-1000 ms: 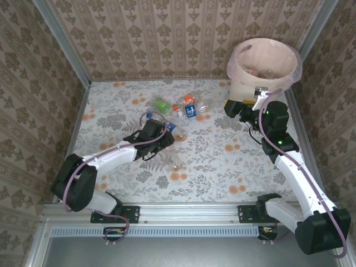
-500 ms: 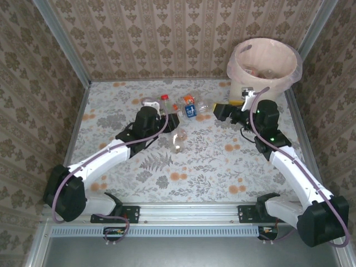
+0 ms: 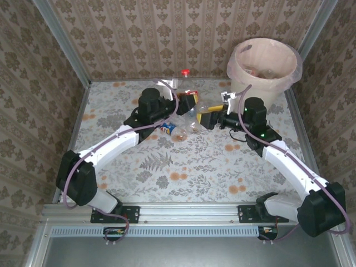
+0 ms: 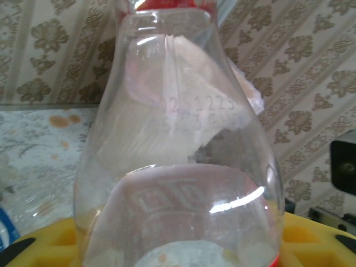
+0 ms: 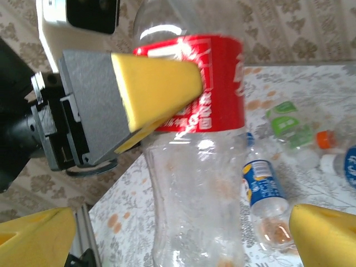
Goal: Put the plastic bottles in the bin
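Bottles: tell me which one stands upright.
The red-capped, red-labelled bottle, clamped in the jaws of the left gripper; the others lie on the table.

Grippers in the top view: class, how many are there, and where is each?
2. The left gripper holds a red-capped bottle up near the far wall; the right gripper stands open just beside it.

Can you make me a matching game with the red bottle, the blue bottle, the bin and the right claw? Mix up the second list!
Things:
1. red-labelled bottle
2. blue-labelled bottle
3. bin
4. right gripper

States:
A. lying on the table
B. open wide
C. gripped by the left gripper
D. standing at the far right corner

Pairs: 1-C, 2-A, 3-D, 4-B
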Robot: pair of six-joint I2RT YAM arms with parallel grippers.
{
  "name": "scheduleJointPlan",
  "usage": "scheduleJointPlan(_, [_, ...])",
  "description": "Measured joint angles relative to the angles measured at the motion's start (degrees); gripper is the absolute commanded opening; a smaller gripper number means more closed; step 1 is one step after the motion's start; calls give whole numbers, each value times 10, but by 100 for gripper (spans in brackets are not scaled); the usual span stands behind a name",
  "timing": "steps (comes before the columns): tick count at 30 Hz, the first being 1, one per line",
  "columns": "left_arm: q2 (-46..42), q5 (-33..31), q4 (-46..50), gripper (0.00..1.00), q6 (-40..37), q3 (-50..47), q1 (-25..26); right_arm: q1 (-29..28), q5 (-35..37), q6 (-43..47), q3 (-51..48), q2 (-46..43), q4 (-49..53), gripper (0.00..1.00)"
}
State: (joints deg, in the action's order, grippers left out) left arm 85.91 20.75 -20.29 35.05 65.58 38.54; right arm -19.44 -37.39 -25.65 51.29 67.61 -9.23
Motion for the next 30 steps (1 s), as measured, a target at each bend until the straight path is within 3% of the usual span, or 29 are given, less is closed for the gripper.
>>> scheduleJointPlan(13, [18, 65, -103, 48, 42, 2, 0, -28, -19, 2, 31, 57, -10, 99])
scheduleJointPlan(19, [27, 76, -131, 48, 68, -5, 0, -33, -7, 14, 42, 73, -12, 70])
scheduleJointPlan(23, [30, 76, -136, 51, 75, -7, 0, -33, 6, 31, 43, 73, -8, 59])
scheduleJointPlan(30, [32, 80, -137, 80, 86, -7, 0, -34, 31, 59, 50, 70, 20, 46])
